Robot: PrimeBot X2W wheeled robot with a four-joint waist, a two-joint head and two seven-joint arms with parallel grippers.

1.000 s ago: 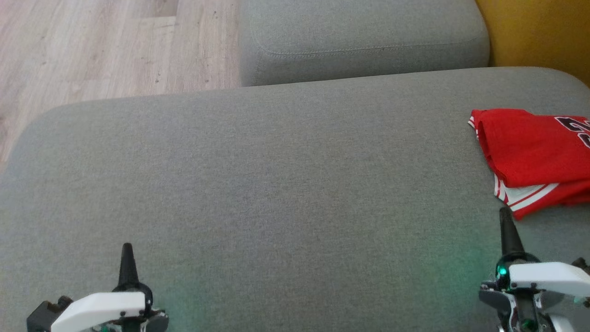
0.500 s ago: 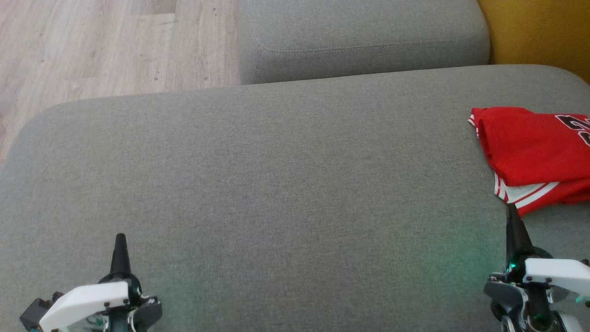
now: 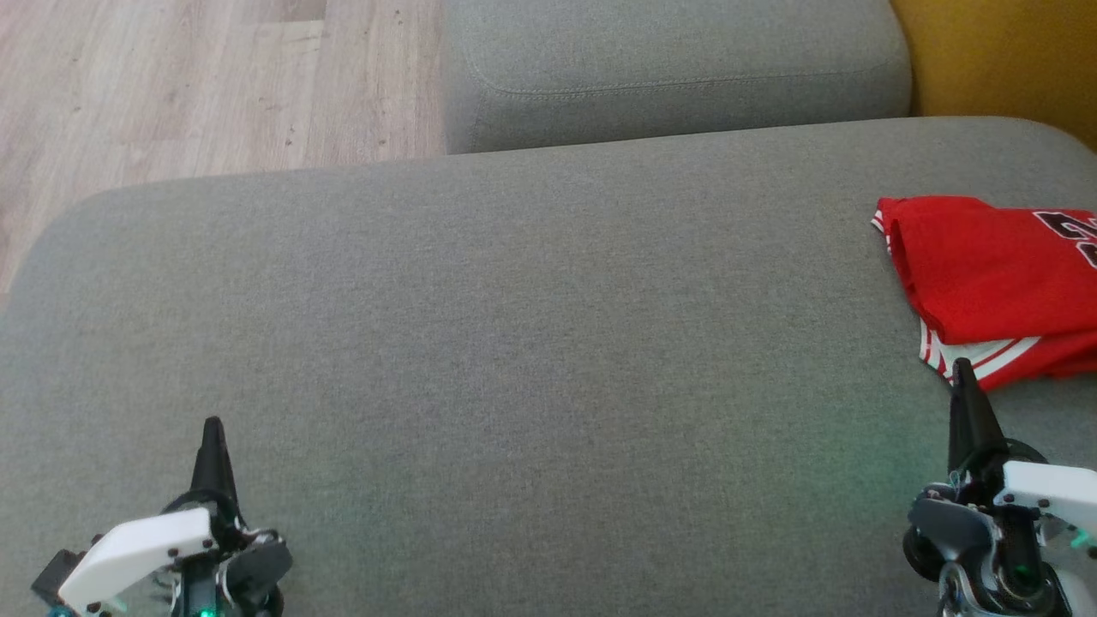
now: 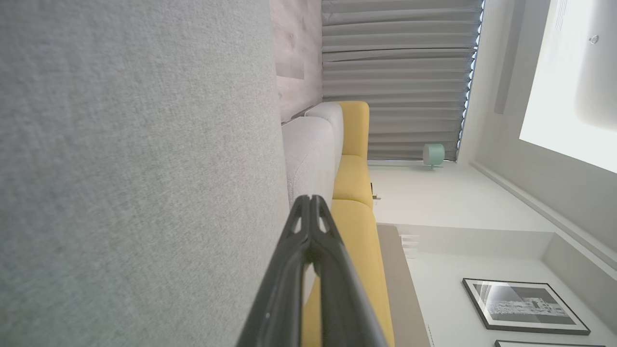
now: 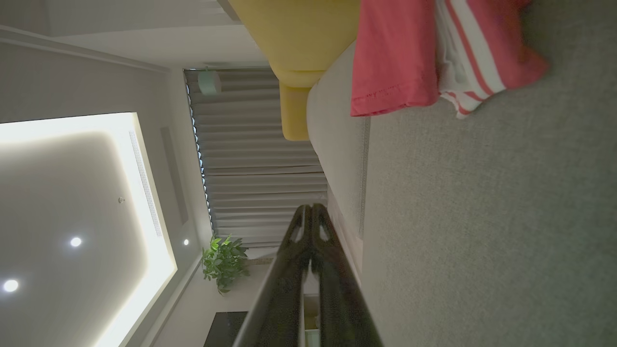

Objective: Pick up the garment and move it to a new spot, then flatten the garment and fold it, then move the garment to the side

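Note:
The garment is a red jersey with white stripes and dark numbers, folded at the right edge of the grey cushion; the right wrist view shows the garment at its top. My right gripper is shut and empty, its tip just short of the jersey's near striped hem. My left gripper is shut and empty at the lower left, over bare cushion. Both wrist views show the fingers pressed together: left gripper, right gripper.
A second grey cushion lies beyond the main one. Wooden floor is at the upper left, and a yellow sofa part at the upper right. The broad middle of the grey cushion is bare fabric.
Both grippers sit slightly higher in the head view and have spread outward a little; the right tip has come up to the jersey's hem. The whole view also shifted slightly. The jersey lies unchanged.

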